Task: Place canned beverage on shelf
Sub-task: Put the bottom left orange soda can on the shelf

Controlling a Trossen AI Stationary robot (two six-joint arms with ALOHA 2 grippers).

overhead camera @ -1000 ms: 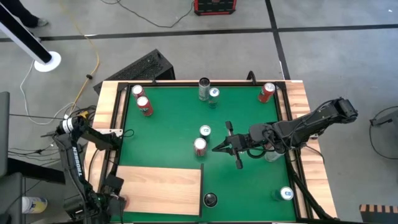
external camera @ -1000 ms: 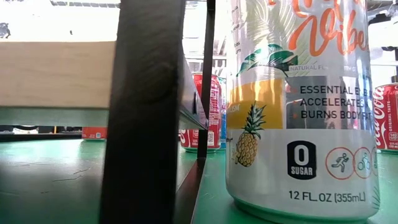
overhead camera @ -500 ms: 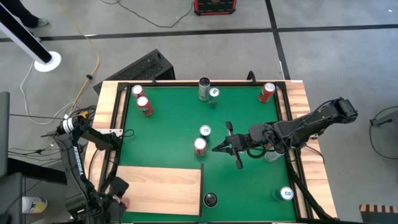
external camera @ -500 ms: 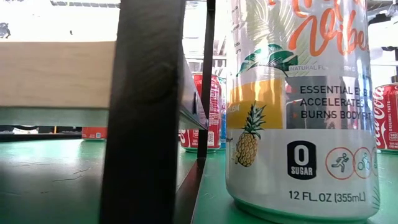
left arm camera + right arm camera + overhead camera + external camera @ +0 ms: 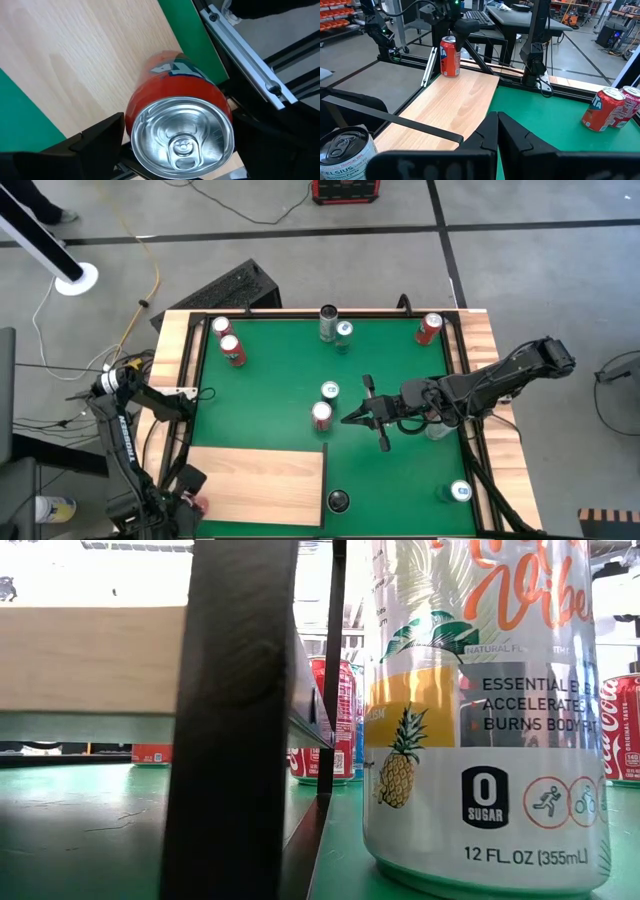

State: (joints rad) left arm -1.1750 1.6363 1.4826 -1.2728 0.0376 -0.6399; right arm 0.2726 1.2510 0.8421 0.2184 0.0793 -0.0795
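Note:
A red can (image 5: 182, 135) with a silver top stands upright, its base on the pale wooden shelf (image 5: 260, 485), at the shelf's near left corner. My left gripper (image 5: 178, 122) points straight down over it, open, one finger close on each side of the can. The right wrist view shows the same can (image 5: 450, 56) at the board's far corner under that gripper. My right gripper (image 5: 350, 418) hangs shut over the middle of the green mat, beside two cans, touching nothing. My left gripper's fingers (image 5: 100, 137) stand hard by the can's wall on two opposite sides, coming from above. I cannot tell whether they touch it. The can stands upright on the shelf.
Other cans stand on the mat: two red at the far left (image 5: 226, 340), two at the far middle (image 5: 335, 328), one red at the far right (image 5: 430, 328), two mid-table (image 5: 324, 404), one by the shelf (image 5: 339, 501), one near right (image 5: 460, 492). Metal rails (image 5: 245, 55) edge the mat.
My left gripper has rolled a little about its own downward line while staying over the red can. The can has kept its place on the shelf.

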